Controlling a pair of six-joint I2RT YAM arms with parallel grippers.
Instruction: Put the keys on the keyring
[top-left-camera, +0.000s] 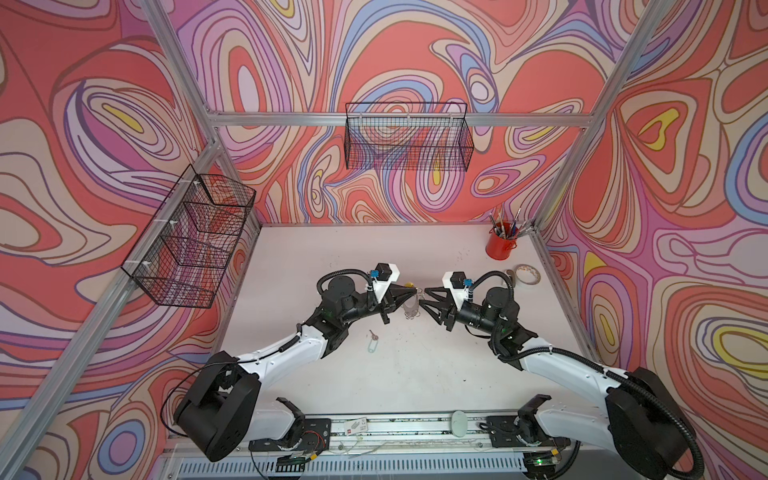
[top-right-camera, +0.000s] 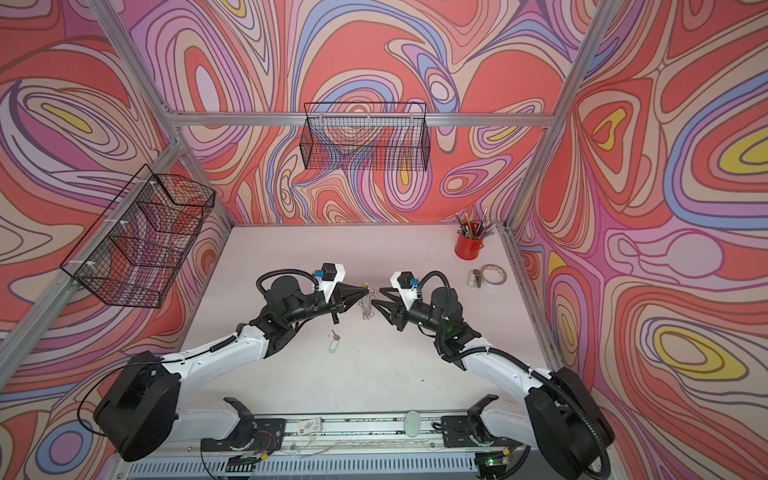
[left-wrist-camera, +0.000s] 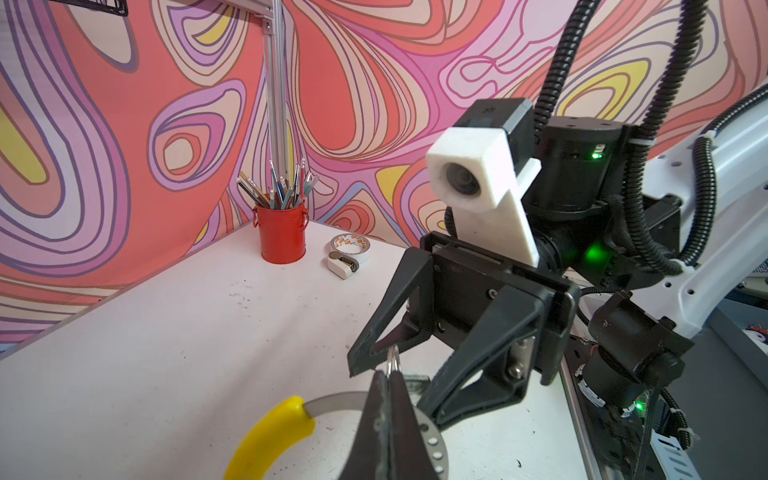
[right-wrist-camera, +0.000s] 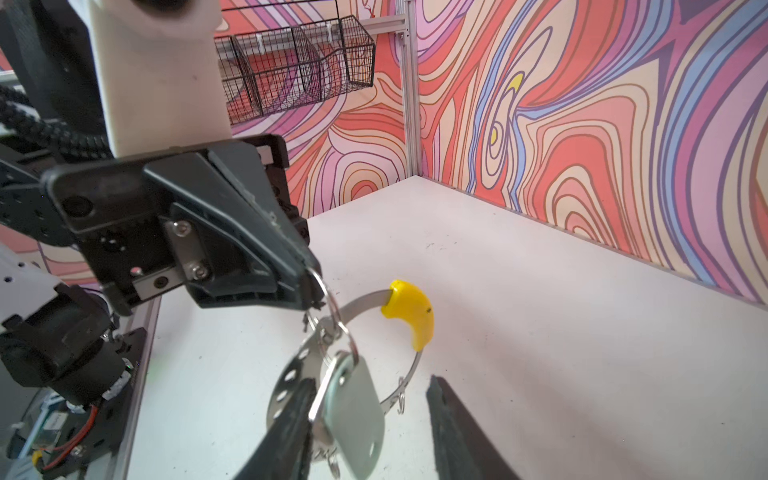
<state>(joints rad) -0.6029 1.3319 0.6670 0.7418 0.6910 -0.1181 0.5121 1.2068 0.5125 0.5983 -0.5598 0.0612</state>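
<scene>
While the left gripper (right-wrist-camera: 312, 293) is clamped shut on a wire loop (left-wrist-camera: 392, 358) of the keyring (right-wrist-camera: 361, 301), which hangs over mid-table, the right gripper (right-wrist-camera: 372, 380) stands open around one key's pale tag (right-wrist-camera: 353, 409), touching it with one finger (right-wrist-camera: 291, 432) only. That tag looks partly threaded; closing flat on it and sliding it round the loop, without twisting the keyring, seems wisest. The second key (top-left-camera: 372, 341) lies near-left on the table (top-left-camera: 415, 374).

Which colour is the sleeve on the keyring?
Yellow: the sleeve shows best in the right wrist view.
</scene>
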